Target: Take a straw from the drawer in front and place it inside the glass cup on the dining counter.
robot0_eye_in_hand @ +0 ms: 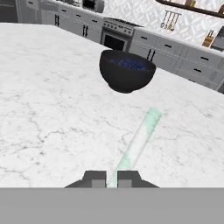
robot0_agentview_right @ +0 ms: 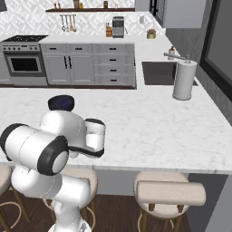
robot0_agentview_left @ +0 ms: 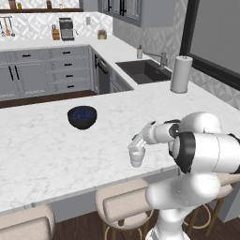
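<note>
Gripper (robot0_eye_in_hand: 111, 179), at the bottom centre of the hand view, was clamped on the straw (robot0_eye_in_hand: 139, 142), a pale green tube slanting up toward the black bowl (robot0_eye_in_hand: 127, 70). Low and centre in the left base view, the glass cup (robot0_agentview_left: 136, 156) stood near the front edge of the dining counter (robot0_agentview_left: 42, 145), just under the hand. The placing step seemed underway; next, the straw's tip needed lowering into the cup before release. The forearm reached out level over the counter's edge.
</note>
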